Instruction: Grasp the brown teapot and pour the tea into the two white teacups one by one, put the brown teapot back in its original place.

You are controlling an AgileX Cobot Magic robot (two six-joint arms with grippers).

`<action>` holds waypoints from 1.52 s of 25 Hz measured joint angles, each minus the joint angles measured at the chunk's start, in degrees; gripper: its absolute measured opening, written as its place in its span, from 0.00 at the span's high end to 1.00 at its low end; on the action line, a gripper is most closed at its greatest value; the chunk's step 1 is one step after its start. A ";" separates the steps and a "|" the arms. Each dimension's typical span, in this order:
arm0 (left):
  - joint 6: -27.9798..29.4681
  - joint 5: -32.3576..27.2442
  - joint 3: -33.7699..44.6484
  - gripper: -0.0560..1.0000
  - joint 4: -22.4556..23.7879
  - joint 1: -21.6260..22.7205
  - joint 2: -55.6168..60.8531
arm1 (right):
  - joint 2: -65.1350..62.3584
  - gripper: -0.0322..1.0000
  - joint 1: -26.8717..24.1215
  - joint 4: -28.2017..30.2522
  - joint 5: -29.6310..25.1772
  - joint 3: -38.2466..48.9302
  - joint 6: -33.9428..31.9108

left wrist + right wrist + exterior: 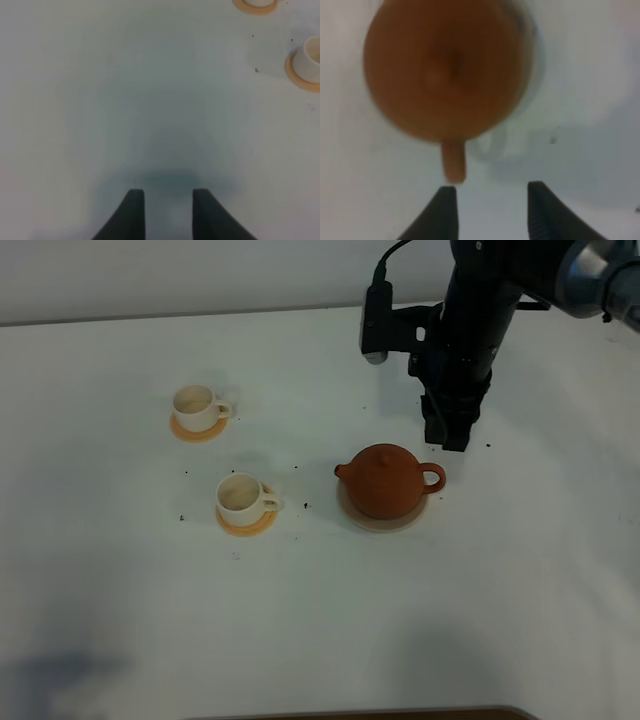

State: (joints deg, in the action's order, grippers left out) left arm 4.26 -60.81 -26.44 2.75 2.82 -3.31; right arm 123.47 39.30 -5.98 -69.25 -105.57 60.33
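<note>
exterior high view: finds the brown teapot (385,480) upright on the pale coaster (385,523), well right of the far teacup (197,405) and near teacup (240,496), both on orange saucers (190,431). places the right tool (491,186) just beyond the handle (454,162), jaws wide apart, gripping nothing. right wrist view: sets the handle just ahead of one fingertip. shows the left tool (168,190) parted over bare bench (150,100), holding nothing.

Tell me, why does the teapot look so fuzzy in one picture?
Right wrist view: the brown teapot fills the frame and is blurred; exterior high view: it looks sharp; left wrist view: a soft shadow darkens the table near the fingers.
</note>
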 joint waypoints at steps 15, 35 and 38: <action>0.00 0.00 0.00 0.69 0.00 0.00 0.00 | 3.09 0.62 2.25 -1.12 -0.32 -2.55 -8.66; 0.00 0.00 0.00 0.69 0.00 0.00 0.00 | -1.09 0.62 4.20 4.49 1.06 8.26 -6.53; 0.00 0.00 0.00 0.69 0.00 0.00 0.00 | -1.09 0.62 4.41 5.98 4.00 8.42 -6.47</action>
State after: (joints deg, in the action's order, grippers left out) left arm 4.26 -60.81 -26.44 2.75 2.82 -3.31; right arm 122.38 43.71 0.00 -65.25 -97.15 53.86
